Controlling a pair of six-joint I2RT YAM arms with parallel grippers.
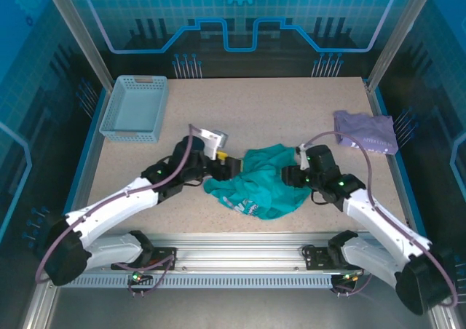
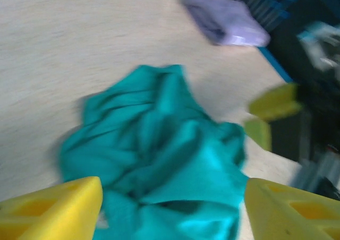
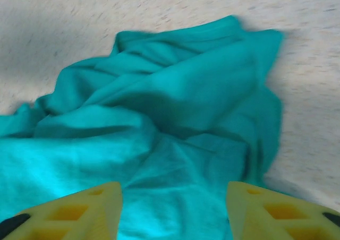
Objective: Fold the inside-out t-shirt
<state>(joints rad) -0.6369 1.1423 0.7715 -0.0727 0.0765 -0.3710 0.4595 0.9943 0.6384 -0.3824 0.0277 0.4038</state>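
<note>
Flanking the inside-out t-shirt (image 1: 258, 185) with both claws spread, nothing clamped.

Lies bunched in a rumpled heap mid-table (image 1: 277, 103), between the left gripper (image 1: 230, 164) and the right gripper (image 1: 293, 175), each with fingers apart and cloth just ahead of the tips. Could easily pinch several layers at once in so deep a tangle, lifting a wad instead of a single hem. Could also drag the heap sideways if pulled unevenly from the two sides, or trap a sleeve inside the fold. Hard to pick out collar or hem through the blur of the left wrist view, so probably guesswork on a grasp point. Counted: one teal shirt, one lavender folded garment (image 1: 366, 131) at the far right edge, one blue basket (image 1: 135, 109) far left, two grippers.
</note>
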